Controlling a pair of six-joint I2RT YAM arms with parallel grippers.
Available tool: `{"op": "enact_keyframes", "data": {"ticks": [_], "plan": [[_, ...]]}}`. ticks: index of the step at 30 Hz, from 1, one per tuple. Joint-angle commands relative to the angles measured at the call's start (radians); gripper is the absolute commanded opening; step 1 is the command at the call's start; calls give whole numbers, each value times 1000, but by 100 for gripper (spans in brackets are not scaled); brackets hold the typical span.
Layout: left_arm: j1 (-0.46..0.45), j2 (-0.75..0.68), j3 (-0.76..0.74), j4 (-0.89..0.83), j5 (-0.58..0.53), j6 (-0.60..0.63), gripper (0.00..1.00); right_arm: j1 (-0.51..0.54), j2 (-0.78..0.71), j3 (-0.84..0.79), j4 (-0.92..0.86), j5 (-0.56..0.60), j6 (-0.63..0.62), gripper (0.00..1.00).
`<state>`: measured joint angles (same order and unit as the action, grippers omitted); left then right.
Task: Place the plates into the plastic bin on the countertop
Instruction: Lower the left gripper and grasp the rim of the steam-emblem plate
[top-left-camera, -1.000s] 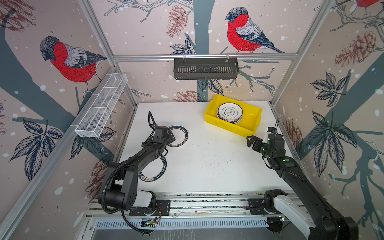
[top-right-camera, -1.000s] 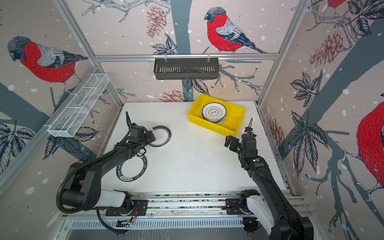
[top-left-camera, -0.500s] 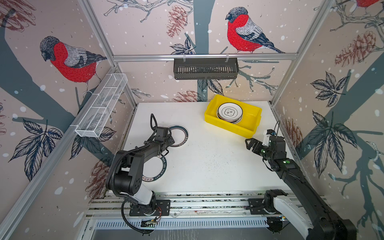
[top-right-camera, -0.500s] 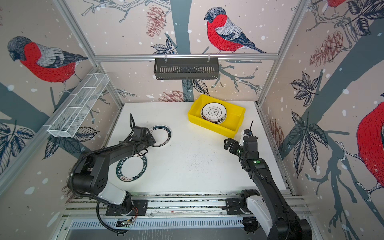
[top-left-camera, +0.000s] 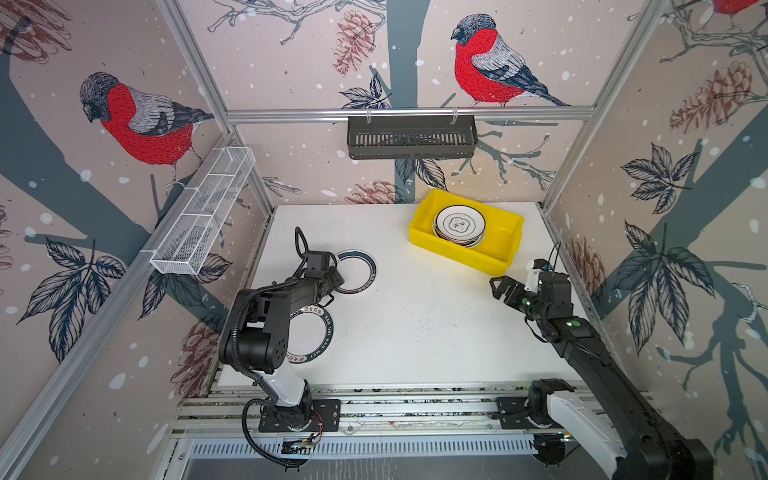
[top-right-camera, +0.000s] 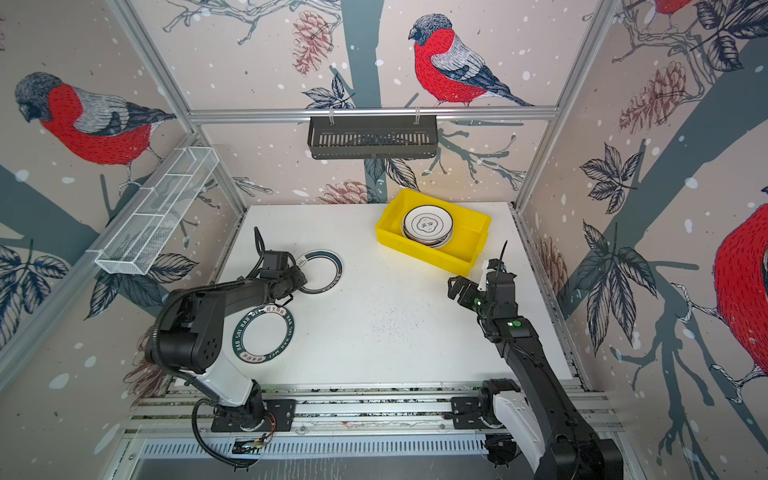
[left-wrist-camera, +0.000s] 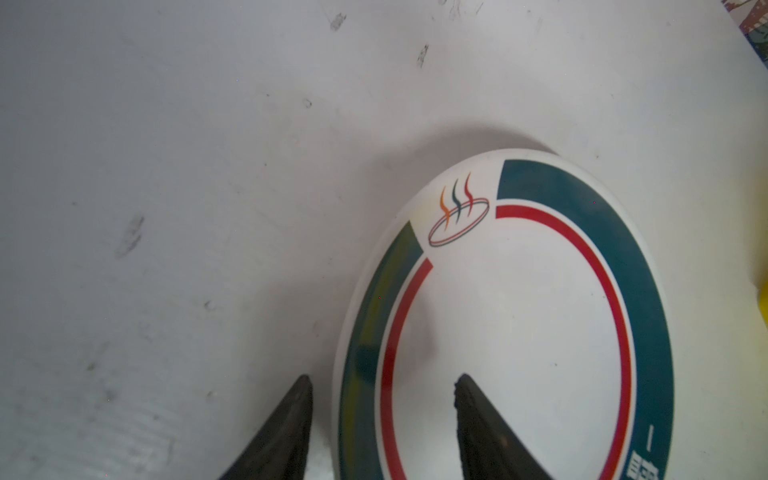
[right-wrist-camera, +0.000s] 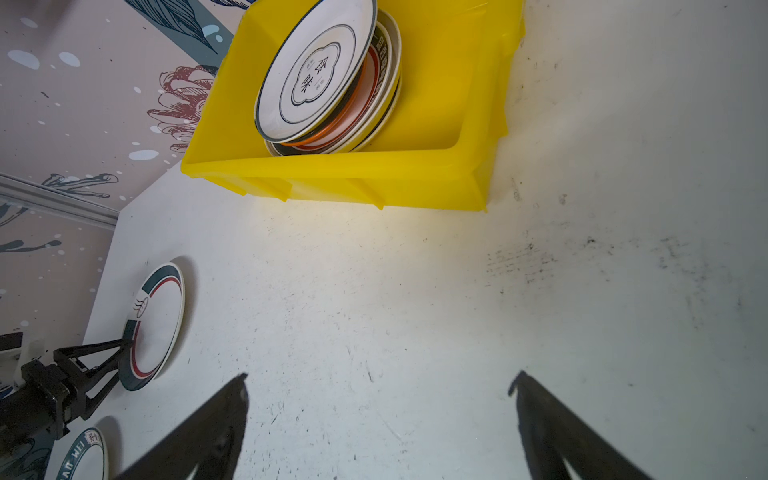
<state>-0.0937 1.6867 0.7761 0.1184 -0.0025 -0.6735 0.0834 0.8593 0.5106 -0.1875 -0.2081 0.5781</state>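
Note:
A white plate (top-left-camera: 356, 272) (top-right-camera: 322, 272) with a teal rim and a red ring lies flat on the countertop (top-left-camera: 415, 324) at the left. My left gripper (top-left-camera: 337, 277) (left-wrist-camera: 383, 378) straddles its near rim, partly open. One finger is outside on the table and one is over the plate's inside (left-wrist-camera: 519, 332), with gaps on both sides. A second plate (top-left-camera: 311, 336) (top-right-camera: 264, 334) with a lettered rim lies nearer the front, partly under the left arm. The yellow plastic bin (top-left-camera: 465, 253) (right-wrist-camera: 353, 183) holds a stack of plates (top-left-camera: 459, 226) (right-wrist-camera: 311, 79). My right gripper (top-left-camera: 500, 289) (right-wrist-camera: 381, 376) hangs open and empty in front of the bin.
A black slotted basket (top-left-camera: 411, 137) hangs on the back rail. A white wire rack (top-left-camera: 203, 214) is fixed along the left wall. Aluminium rails (top-left-camera: 395, 409) run along the front edge, carrying both arm bases. Patterned walls close in three sides.
The left gripper's jaws have narrowed around the teal-rimmed plate's edge, and the left arm's elbow has swung lower. The right gripper has drawn back slightly from the bin.

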Motion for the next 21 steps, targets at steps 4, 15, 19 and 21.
{"op": "enact_keyframes", "data": {"ticks": [4,15,19,21], "plan": [[6,61,13,54,78,-31,45,-10,-8,16,-36,14,-12,100],[6,156,41,81,154,-11,15,-15,-46,-4,-42,10,-5,100],[6,153,49,74,167,7,6,-16,-48,-1,-48,8,2,100],[6,147,49,73,173,11,5,-16,-49,0,-52,9,3,100]]}}
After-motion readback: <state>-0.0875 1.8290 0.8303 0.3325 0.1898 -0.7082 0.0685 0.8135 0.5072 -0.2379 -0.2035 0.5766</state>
